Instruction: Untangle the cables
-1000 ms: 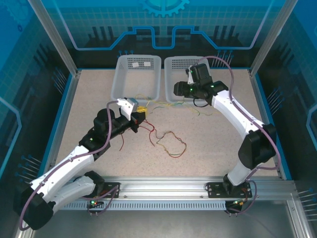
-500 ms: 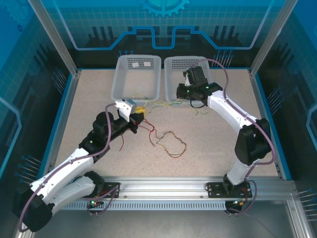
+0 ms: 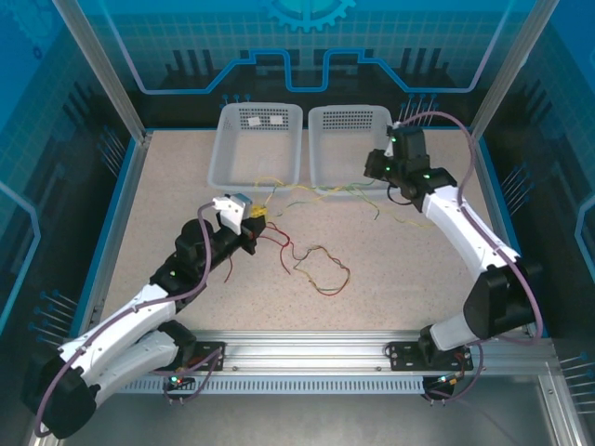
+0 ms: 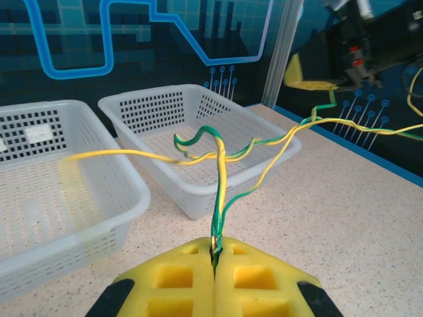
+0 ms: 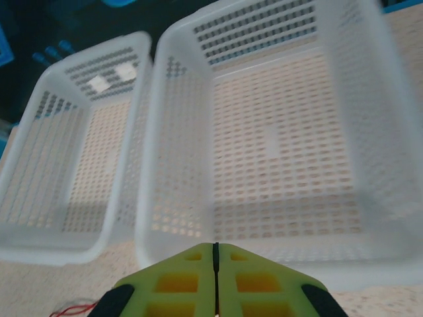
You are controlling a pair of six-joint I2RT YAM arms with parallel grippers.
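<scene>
Right tool (image 5: 215,247) swung right, pinched closed — left tool (image 4: 215,256) clamps yellow-green cables (image 4: 222,175); basket (image 3: 219,153) stickers (image 3: 263,120) illegible.

Your left hand (image 4: 215,254) has yellow pads (image 4: 178,277). Just ahead of it you see yellow-green cables (image 4: 221,173), white baskets (image 5: 175,132) with a hole-grid pattern, and a speckled beige worktop (image 3: 177,195).

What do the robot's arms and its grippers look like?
The left arm and right arm are white tubes with chunky black joints. A thick grey-purple cord loops along each. The left gripper and right gripper have yellow fingers with square hollows and black edges.
</scene>
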